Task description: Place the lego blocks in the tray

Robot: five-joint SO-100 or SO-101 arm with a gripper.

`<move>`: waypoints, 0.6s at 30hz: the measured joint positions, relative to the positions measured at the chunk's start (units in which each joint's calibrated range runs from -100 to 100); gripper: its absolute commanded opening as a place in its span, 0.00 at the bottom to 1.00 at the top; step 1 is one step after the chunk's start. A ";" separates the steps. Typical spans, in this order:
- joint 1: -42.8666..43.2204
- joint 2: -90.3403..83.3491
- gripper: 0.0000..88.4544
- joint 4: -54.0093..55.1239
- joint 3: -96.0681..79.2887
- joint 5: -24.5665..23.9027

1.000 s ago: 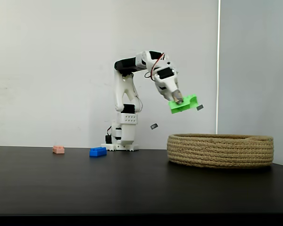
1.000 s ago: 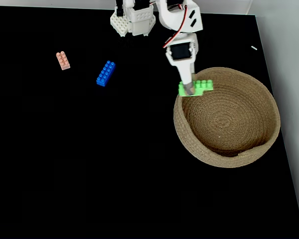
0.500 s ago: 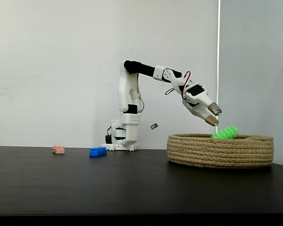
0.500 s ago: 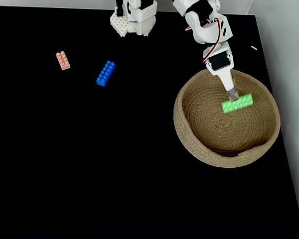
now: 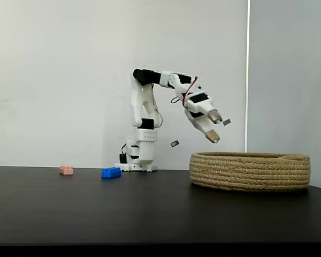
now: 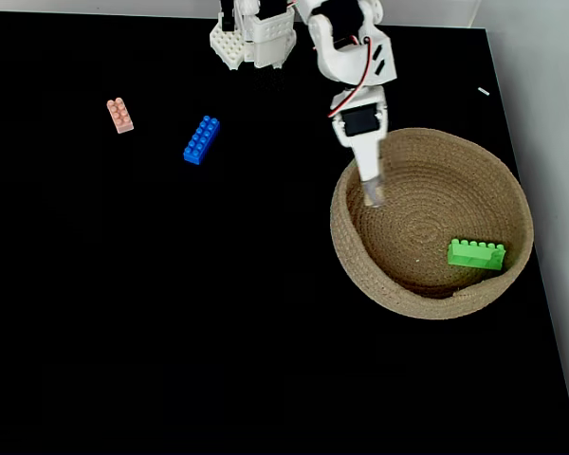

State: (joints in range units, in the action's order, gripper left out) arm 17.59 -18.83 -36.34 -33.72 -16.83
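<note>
**Green brick dropped in basket, arm pulling back**

Green lego block (image 6: 476, 254) now lies inside the tray (image 6: 356, 275), on the floor near the right wall as the top-down fixed view shows it, studs facing sideways toward the basket centre. A second ago it was clamped in the fingers above the near rim; half a second ago it sat mid-basket right under the fingertips. Since then it has ended up further toward the lower right of the bowl. The side fixed view hides it behind the tray wall (image 5: 250, 171).

Gripper (image 5: 214, 126) has swung back from over the basket centre toward the left rim and lifted slightly. In the side fixed view its two fingers are parted, nothing between them, tips angled down and clear above the rim. From above the gripper (image 6: 373, 194) reads as one narrow shape over the inner left wall, so the gap is hard to judge there, probably modest.

Blue lego block (image 6: 200, 139) and pink lego block (image 6: 119, 115) are unmoved on the black table (image 6: 171, 313), left of the arm base (image 6: 252, 38), well apart from the tray. Same two seen in the side view: blue (image 5: 111, 172), pink (image 5: 66, 170).
</note>
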 measured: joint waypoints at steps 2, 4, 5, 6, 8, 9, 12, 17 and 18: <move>-4.40 -1.70 0.34 -4.95 0.00 2.25; -7.74 -2.97 0.34 -9.99 0.00 5.13; -9.12 -3.39 0.34 -12.51 0.09 6.69; -10.18 -3.56 0.34 -15.02 0.80 8.40; -12.70 -3.73 0.34 -19.81 2.56 12.11; -14.01 -3.73 0.35 -22.33 3.71 13.87; -18.40 -3.73 0.36 -29.96 7.07 20.61; -26.22 -1.36 0.38 -36.70 9.72 31.89; -27.69 -0.93 0.38 -37.27 9.72 33.94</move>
State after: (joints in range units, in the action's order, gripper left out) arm -10.10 -19.76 -73.61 -23.99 17.12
